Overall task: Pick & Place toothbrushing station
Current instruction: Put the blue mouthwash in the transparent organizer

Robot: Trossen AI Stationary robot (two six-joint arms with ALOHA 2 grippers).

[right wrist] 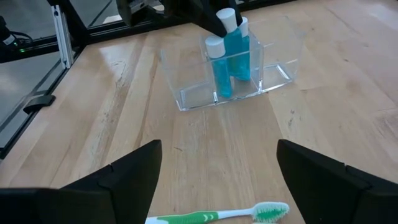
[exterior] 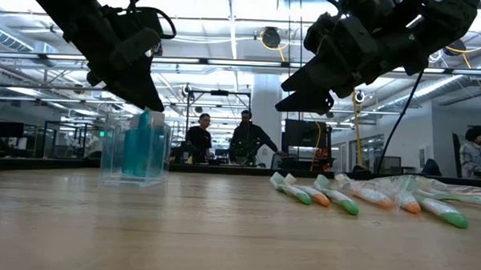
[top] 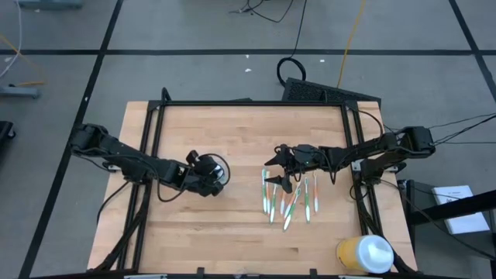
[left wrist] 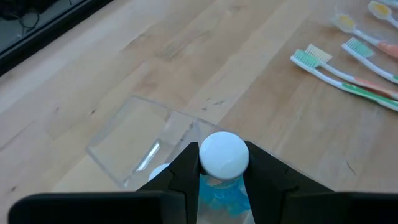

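On the left half of the bench the clear plastic cup stands upright, a rectangular open-topped holder. Three blue tubes are inside it: two blue tubes stand free, and the third tube is pinched at its white cap between the fingers of the left tool, which reaches down into the cup from above. Judged from this, the tube stage is nearly complete: two tubes are placed, and the third is in the cup but not yet released. To the right of centre, the toothbrushes lie in a loose fan flat on the bench, well apart from the cup; none is in the cup, so that whole stage appears outstanding. The right tool hovers above the far end of the brush group with its fingers spread wide and nothing between them; one green-and-white toothbrush lies just below it, which suggests a first brush pick is being lined up. At the near right corner stands a yellow container with a white lid, untouched. No brand, label or legible writing can be made out on the tubes, brushes, cup or container; the white sheet at the far right edge off the bench is unreadable.
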